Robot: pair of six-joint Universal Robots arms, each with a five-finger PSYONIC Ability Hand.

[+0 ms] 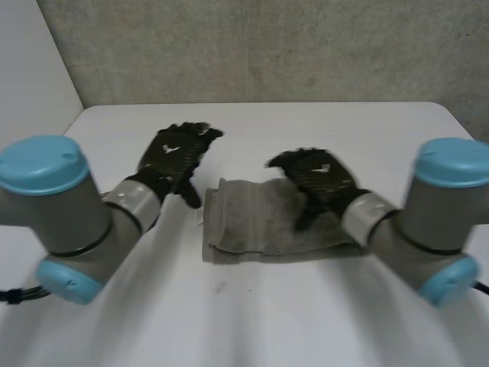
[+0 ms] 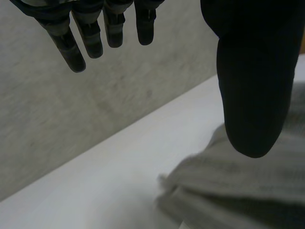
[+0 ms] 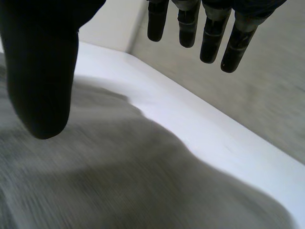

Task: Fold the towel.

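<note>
Two layers show on our towel (image 1: 263,222), folded already; left hand (image 1: 174,157) and right hand (image 1: 317,177) hover, fingers relaxed, grasping nothing.

The towel (image 1: 248,225) is plain grey with faint ribbed lines, and the table (image 1: 306,313) is white. The left hand (image 1: 174,153) and right hand (image 1: 317,174) are black, on grey arms (image 1: 61,218) with light-blue caps (image 1: 42,162). The wall (image 1: 267,46) is mottled grey

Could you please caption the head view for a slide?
Folded grey towel on the white table, open left hand beside it, open right hand over it.
</note>
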